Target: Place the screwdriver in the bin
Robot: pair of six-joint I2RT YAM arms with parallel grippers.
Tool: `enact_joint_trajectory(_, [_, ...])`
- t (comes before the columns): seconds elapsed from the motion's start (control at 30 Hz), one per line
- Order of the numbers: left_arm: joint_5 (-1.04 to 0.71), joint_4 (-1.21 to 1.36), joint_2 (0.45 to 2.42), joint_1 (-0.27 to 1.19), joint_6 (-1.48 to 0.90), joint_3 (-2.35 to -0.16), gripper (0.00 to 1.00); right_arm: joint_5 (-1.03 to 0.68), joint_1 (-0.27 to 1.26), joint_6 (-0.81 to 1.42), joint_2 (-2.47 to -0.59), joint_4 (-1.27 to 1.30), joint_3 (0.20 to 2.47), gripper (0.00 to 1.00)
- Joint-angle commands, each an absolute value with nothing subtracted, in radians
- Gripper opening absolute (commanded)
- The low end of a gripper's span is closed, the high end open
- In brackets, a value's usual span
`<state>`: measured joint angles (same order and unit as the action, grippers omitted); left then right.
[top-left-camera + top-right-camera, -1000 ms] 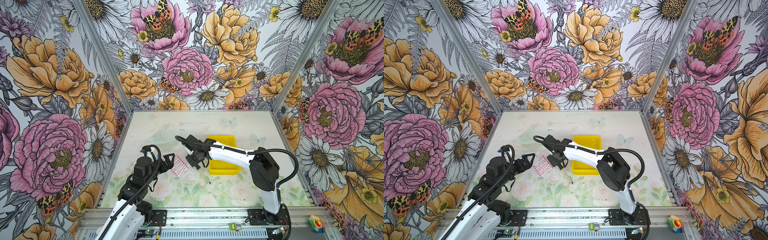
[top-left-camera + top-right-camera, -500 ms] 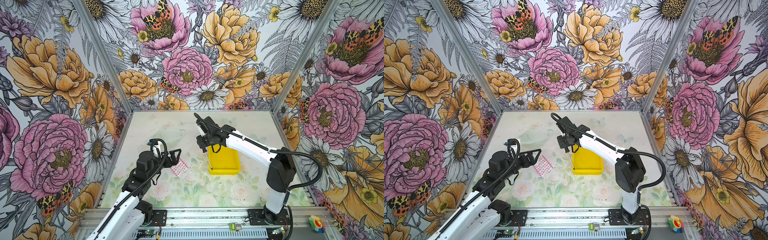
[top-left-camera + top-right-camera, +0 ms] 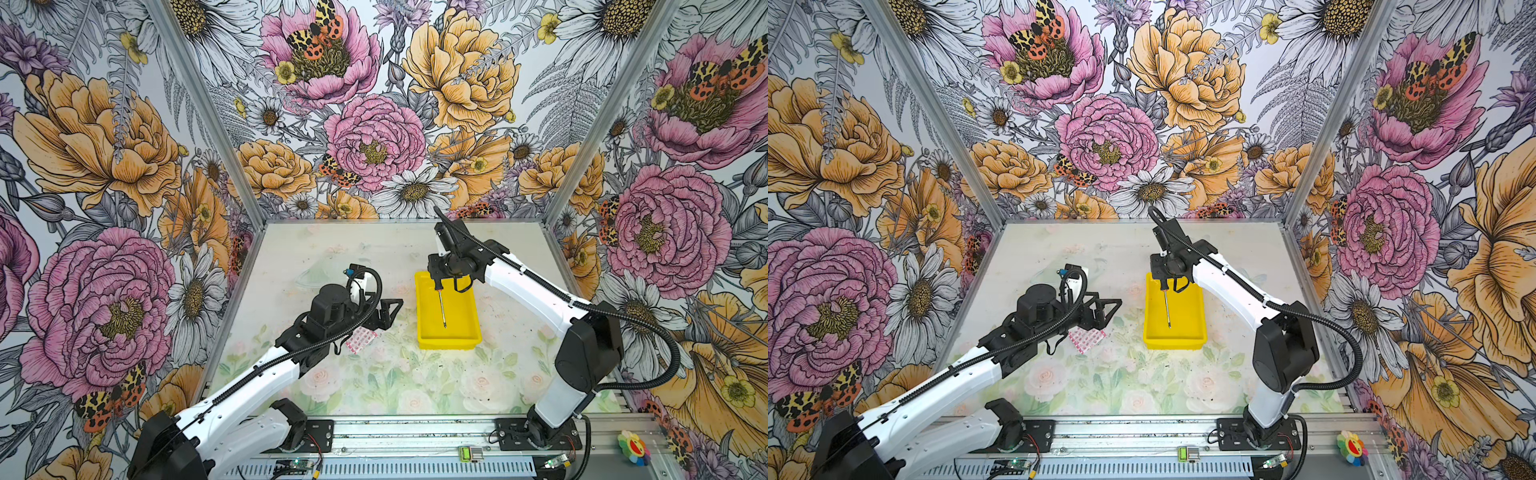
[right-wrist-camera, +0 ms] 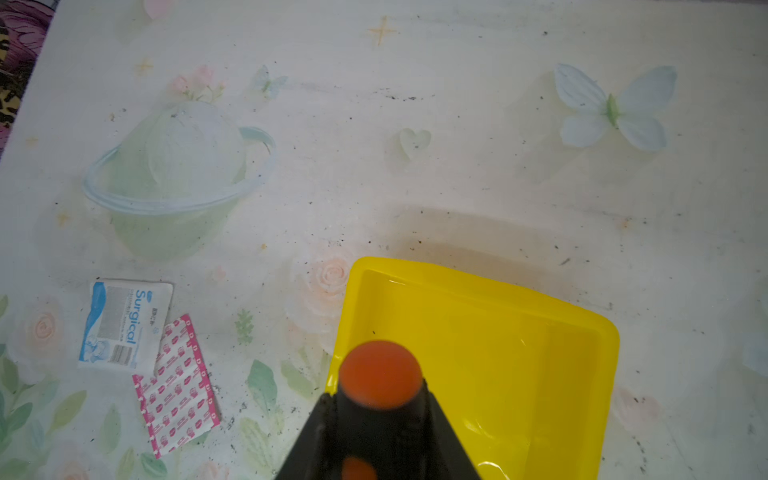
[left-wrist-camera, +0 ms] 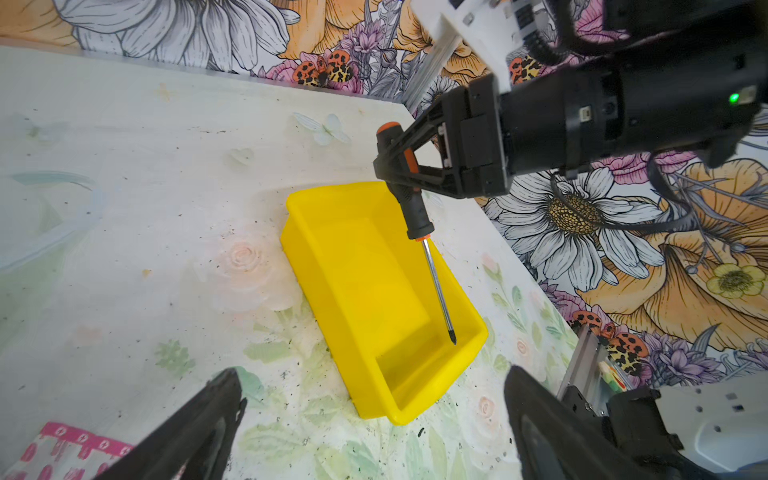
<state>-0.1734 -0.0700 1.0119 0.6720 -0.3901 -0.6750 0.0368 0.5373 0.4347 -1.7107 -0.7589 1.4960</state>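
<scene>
The yellow bin (image 3: 449,344) (image 3: 1175,344) lies right of the table's middle in both top views. My right gripper (image 3: 436,279) (image 3: 1163,280) hovers over the bin's far end, shut on the black-and-orange handle of the screwdriver (image 3: 441,309) (image 3: 1167,309). The silver shaft slants down into the bin, with the tip low near its front end; I cannot tell whether it touches. In the left wrist view the screwdriver (image 5: 415,208) hangs from the right gripper (image 5: 388,164) above the bin (image 5: 353,270). The right wrist view shows the screwdriver's orange cap (image 4: 380,374) over the bin (image 4: 498,353). My left gripper (image 3: 392,309) (image 5: 374,374) is open and holds nothing, left of the bin.
A pink patterned plaster packet (image 3: 360,338) (image 4: 176,386) lies on the table under my left gripper. A white and blue "Surgical" packet (image 4: 124,328) lies beside it. Flowered walls close in the table on three sides.
My right gripper has lifted the screwdriver from the table left of the bin and carried it right and back, over the bin. The left arm has stretched forward a little.
</scene>
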Motion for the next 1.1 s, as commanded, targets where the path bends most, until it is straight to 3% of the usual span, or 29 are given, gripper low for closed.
enact_joint_trajectory(0.0, [-0.117,-0.009,1.058,0.727,-0.334,-0.727,0.98,0.081,0.517,0.478,-1.687,-0.741,1.455,0.02])
enact_joint_trajectory(0.53, [-0.085,-0.007,1.223,0.912,-0.281,-0.8,0.99,0.114,0.499,0.536,-1.816,-0.643,1.409,0.02])
enact_joint_trajectory(1.07, [-0.039,-0.037,1.224,0.927,-0.272,-0.794,0.99,0.093,0.496,0.546,-1.925,-0.598,1.365,0.03])
